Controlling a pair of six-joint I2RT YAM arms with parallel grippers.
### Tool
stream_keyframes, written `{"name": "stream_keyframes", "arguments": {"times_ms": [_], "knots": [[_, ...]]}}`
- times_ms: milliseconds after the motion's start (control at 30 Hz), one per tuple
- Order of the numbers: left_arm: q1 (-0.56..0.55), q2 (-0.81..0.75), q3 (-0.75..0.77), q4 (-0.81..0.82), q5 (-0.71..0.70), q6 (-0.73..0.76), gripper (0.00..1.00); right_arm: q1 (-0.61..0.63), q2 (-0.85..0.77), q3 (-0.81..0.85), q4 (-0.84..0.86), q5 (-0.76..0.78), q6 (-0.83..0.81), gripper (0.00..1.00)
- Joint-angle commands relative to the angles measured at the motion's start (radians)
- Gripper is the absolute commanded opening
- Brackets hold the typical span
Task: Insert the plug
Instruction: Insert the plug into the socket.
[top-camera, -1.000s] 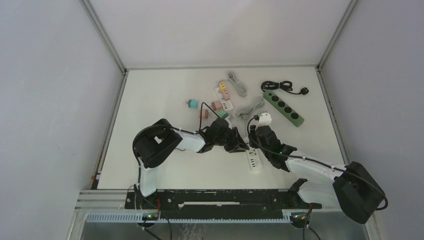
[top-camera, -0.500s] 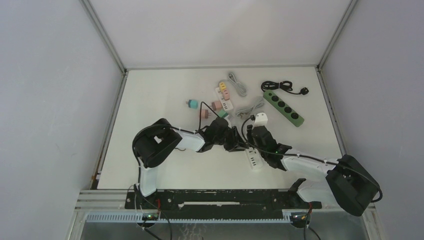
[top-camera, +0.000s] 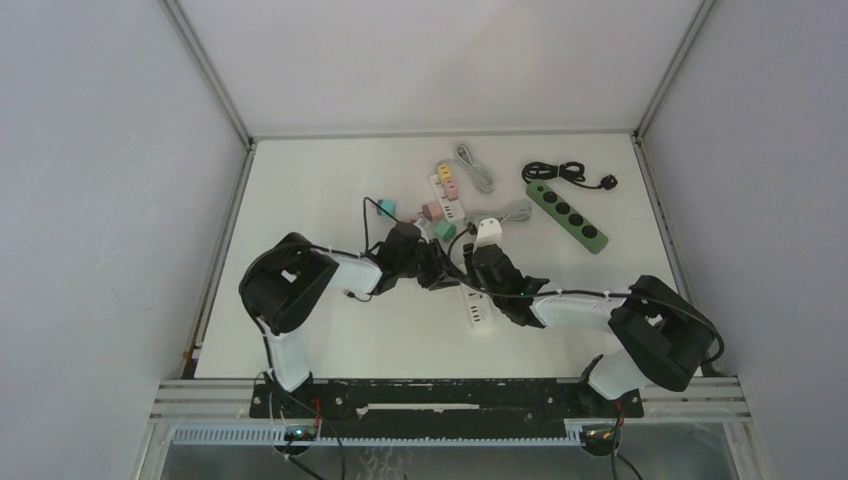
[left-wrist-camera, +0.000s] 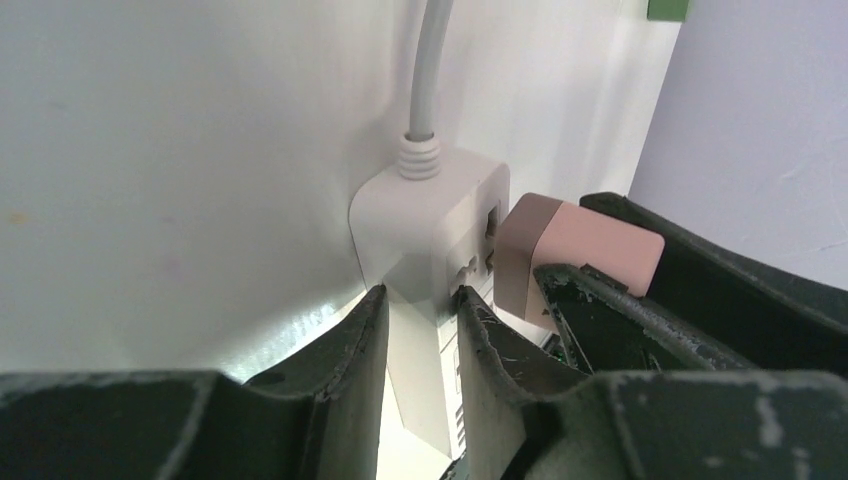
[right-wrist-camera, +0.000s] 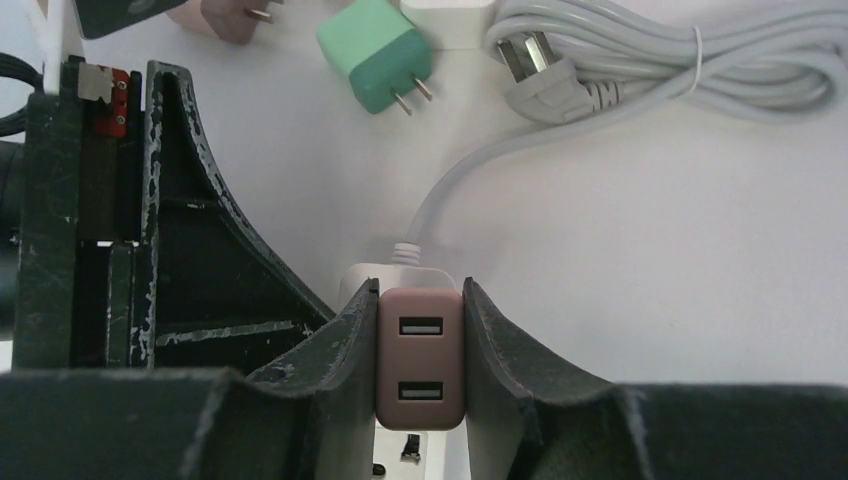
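The right gripper (right-wrist-camera: 420, 302) is clamped on the pink plug (right-wrist-camera: 421, 357), one finger pressed to each side of it, with its two USB ports facing the wrist camera. The plug sits against the upper face of the white power strip (left-wrist-camera: 425, 215), at the end where the grey cord (left-wrist-camera: 430, 60) leaves it (the pins are hidden, so I cannot tell how deep it is seated).

The left gripper (left-wrist-camera: 420, 297) straddles the same end of the strip from the left, its fingers narrowly parted with the strip's body between them and touching both. In the top view the two grippers meet around the middle of the table (top-camera: 320, 190), with the rest of the strip running toward the near edge.

Just beyond the strip lie a green adapter (right-wrist-camera: 378, 52) with its prongs showing and a bundled white cable (right-wrist-camera: 680, 60). Farther to the right lies a green power strip (top-camera: 568, 215) with its black cord (top-camera: 556, 172) coiled at its far end.
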Motion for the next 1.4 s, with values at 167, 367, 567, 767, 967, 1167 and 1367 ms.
{"name": "stream_keyframes", "arguments": {"times_ms": [167,367,567,767,967,1167,1367], "knots": [[0.007,-0.016,-0.030,-0.061,-0.053,0.079,0.35,0.034,0.123,0.036,-0.025,-0.037,0.059,0.00],[-0.018,-0.003,-0.017,-0.064,-0.054,0.081,0.36,0.021,0.144,0.061,-0.070,-0.049,0.073,0.00],[-0.018,-0.011,-0.017,-0.084,-0.072,0.095,0.35,0.009,0.112,0.059,-0.142,-0.066,0.067,0.00],[-0.017,-0.008,-0.006,-0.106,-0.086,0.110,0.34,0.024,0.089,0.050,-0.219,-0.089,0.030,0.00],[-0.014,-0.013,0.001,-0.148,-0.117,0.142,0.33,0.013,0.055,0.035,-0.287,-0.144,0.032,0.00],[-0.010,-0.021,0.007,-0.165,-0.129,0.151,0.33,0.000,0.046,0.054,-0.386,-0.177,0.038,0.00],[-0.010,-0.027,0.002,-0.165,-0.138,0.150,0.32,0.002,0.100,0.166,-0.602,-0.169,0.129,0.00]]}}
